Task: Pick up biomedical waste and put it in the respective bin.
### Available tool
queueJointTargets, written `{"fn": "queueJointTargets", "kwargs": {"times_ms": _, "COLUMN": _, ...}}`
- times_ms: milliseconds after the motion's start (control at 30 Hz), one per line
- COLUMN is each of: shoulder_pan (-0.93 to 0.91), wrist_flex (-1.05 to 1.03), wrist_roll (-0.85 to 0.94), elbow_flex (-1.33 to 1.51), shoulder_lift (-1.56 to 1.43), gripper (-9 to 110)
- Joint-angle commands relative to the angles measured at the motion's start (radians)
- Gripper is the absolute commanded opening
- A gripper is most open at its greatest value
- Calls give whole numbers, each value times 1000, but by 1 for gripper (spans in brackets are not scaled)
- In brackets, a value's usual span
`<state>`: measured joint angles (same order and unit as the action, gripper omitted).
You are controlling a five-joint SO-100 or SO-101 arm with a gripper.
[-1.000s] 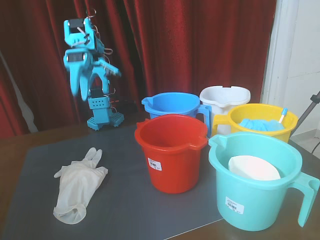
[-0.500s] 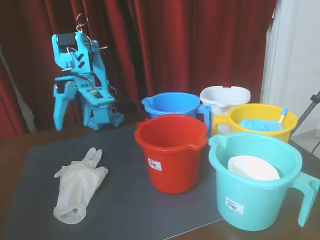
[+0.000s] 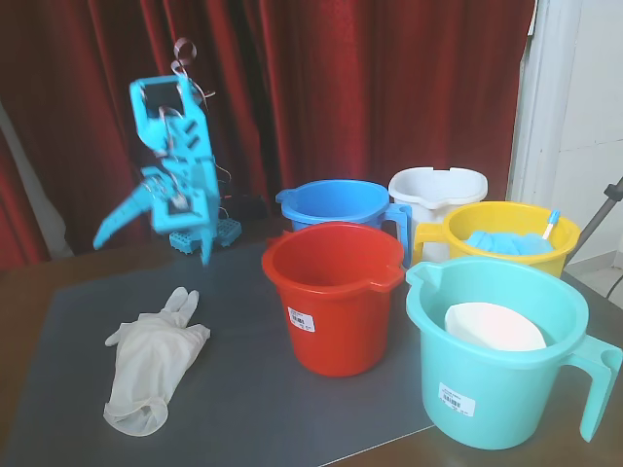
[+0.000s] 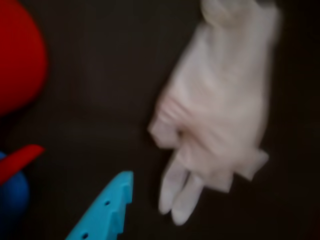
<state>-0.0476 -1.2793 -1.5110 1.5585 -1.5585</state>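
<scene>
A crumpled white latex glove [image 3: 151, 360] lies flat on the grey mat [image 3: 243, 409] at the left, fingers pointing away from the camera. My blue gripper [image 3: 152, 250] hangs in the air above and behind the glove, jaws spread wide and empty. In the wrist view the glove [image 4: 220, 115] fills the upper right, blurred, and one blue fingertip [image 4: 105, 210] enters from the bottom, just left of the glove's fingers and apart from it.
Several buckets stand at the right: red [image 3: 336, 321] nearest the glove, blue [image 3: 316, 209] behind it, white [image 3: 438, 185], yellow [image 3: 511, 210] holding blue material, teal [image 3: 506, 399] in front holding a white round item. The red bucket's wall [image 4: 20, 60] shows at the wrist view's left.
</scene>
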Motion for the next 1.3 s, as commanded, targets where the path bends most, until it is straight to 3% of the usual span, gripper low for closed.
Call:
{"fn": "queueJointTargets", "kwargs": {"times_ms": 0, "shoulder_pan": 8, "wrist_flex": 187, "wrist_roll": 2, "elbow_flex": 72, "shoulder_lift": -12, "gripper": 59}}
{"fn": "queueJointTargets", "kwargs": {"times_ms": 200, "shoulder_pan": -5, "wrist_flex": 322, "wrist_roll": 69, "elbow_flex": 175, "shoulder_lift": 0, "gripper": 58}}
{"fn": "queueJointTargets", "kwargs": {"times_ms": 900, "shoulder_pan": -161, "wrist_flex": 353, "wrist_roll": 396, "elbow_flex": 3, "shoulder_lift": 368, "gripper": 59}}
{"fn": "queueJointTargets", "kwargs": {"times_ms": 1267, "shoulder_pan": -149, "wrist_flex": 354, "wrist_roll": 382, "elbow_flex": -95, "shoulder_lift": 574, "gripper": 58}}
